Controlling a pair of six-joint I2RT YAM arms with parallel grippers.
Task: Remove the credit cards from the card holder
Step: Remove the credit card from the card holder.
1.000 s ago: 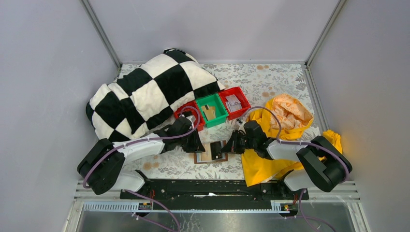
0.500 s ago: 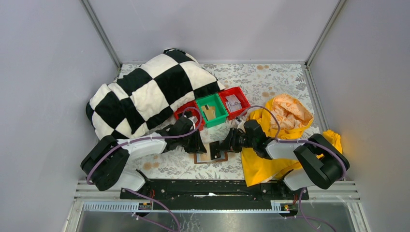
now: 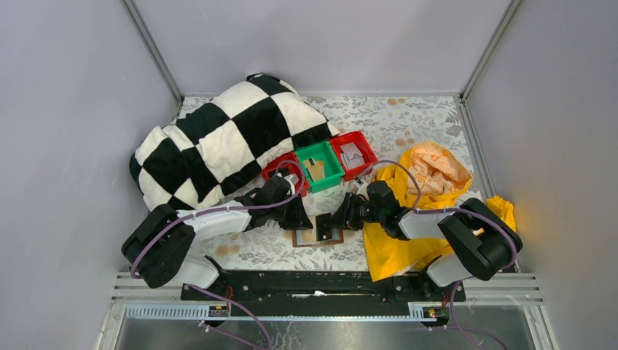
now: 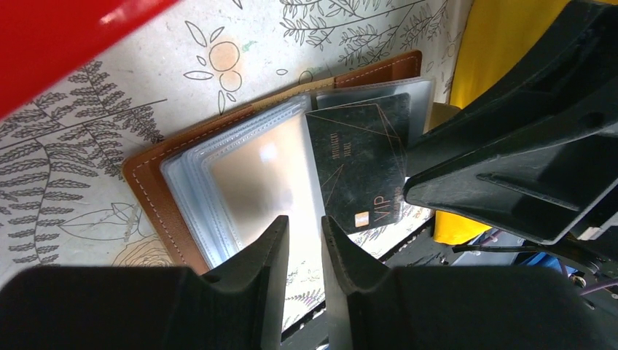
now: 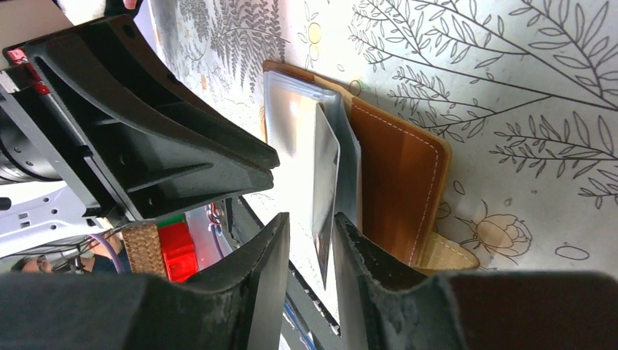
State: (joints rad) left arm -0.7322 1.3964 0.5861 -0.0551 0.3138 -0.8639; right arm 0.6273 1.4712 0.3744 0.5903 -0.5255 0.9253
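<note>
- Right gripper (image 5: 310, 226) faces the holder (image 5: 393, 175) from the right, its jaws a little apart; the dark card (image 5: 326, 175) stands edge-on in line with the gap, and no pinch on it shows
- My guess is that the jaws are set this narrow so they only have to close a little on the card's thin free end
- That card, marked VIP, sticks out of a clear sleeve (image 4: 255, 175) past the holder's edge, which leaves a bare end to grab without catching the plastic
- Left gripper (image 4: 304, 226) sits at the holder's left side, its jaws a narrow slit apart with nothing seen between them
- It is probably there to steady the holder against a pull to the right; whether its tips press on the sleeves I cannot tell
- Holder lies open on the table (image 3: 408, 120), near the middle, between the two grippers, brown cover down and sleeves fanned upward so the pockets can be reached
- Green bin (image 3: 326, 154) just beyond it holds a flat tan piece, and the red bin (image 3: 366, 148) to its right holds something pale; these look like the drop spots for cards
- Main risk: the slick sleeves grip the card and the whole holder drags toward the yellow cloth (image 3: 393, 251) at its right
</note>
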